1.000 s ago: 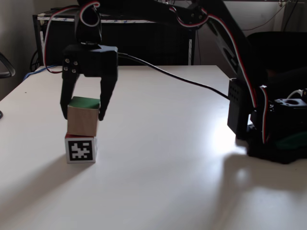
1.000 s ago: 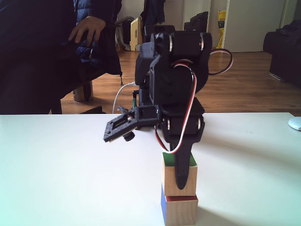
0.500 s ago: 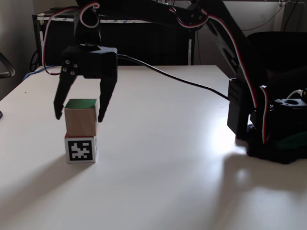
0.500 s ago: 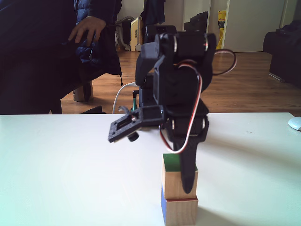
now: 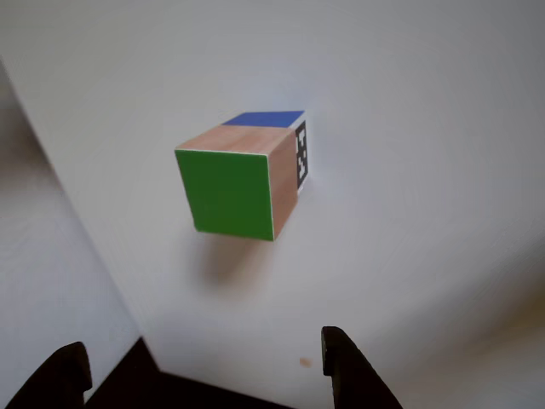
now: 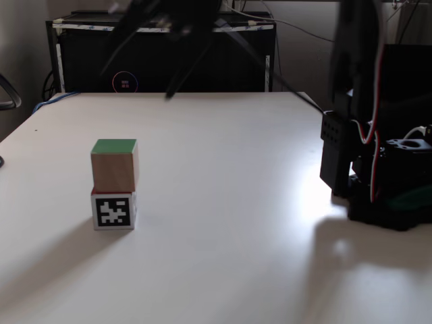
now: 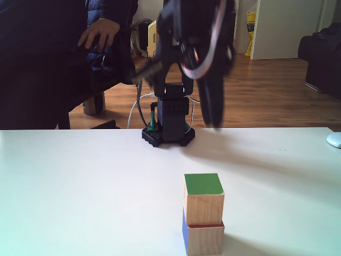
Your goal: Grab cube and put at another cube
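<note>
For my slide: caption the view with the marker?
Green-topped cube stacked on marker cube, end effector open above.

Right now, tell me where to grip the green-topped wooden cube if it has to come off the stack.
Grip the green-topped wooden cube on two opposite wood-grain side faces, coming straight down from above. It sits upright on the marker cube, its sides clear, so a top-down pinch probably lifts it without disturbing the lower cube.

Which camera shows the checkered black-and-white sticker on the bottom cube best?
A fixed view shows it best: the marker faces that camera squarely. The other view catches a thin, slanted strip of it. In another fixed view, the bottom cube shows wood and blue.
</note>
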`<state>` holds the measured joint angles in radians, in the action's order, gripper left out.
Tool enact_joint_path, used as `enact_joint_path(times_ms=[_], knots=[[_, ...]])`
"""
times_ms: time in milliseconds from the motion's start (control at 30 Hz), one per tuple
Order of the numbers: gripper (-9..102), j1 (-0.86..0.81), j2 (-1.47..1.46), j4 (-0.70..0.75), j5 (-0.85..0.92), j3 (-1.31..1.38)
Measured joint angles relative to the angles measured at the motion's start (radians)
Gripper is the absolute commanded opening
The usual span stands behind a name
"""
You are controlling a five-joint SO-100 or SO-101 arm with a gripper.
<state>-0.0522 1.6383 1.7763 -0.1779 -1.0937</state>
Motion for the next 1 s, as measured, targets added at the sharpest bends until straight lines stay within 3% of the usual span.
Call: enact_joint_path(times_ms=[233, 400, 667, 1000], knots=[[18, -0.041, 0.799, -0.327, 0.1, -0.732], [11, -0.115, 1.25, -0.451, 0.129, -1.172], [3, -0.135, 1.603, -0.512, 0.176, -1.578], [0, -0.187, 1.646, -0.512, 0.196, -1.809]])
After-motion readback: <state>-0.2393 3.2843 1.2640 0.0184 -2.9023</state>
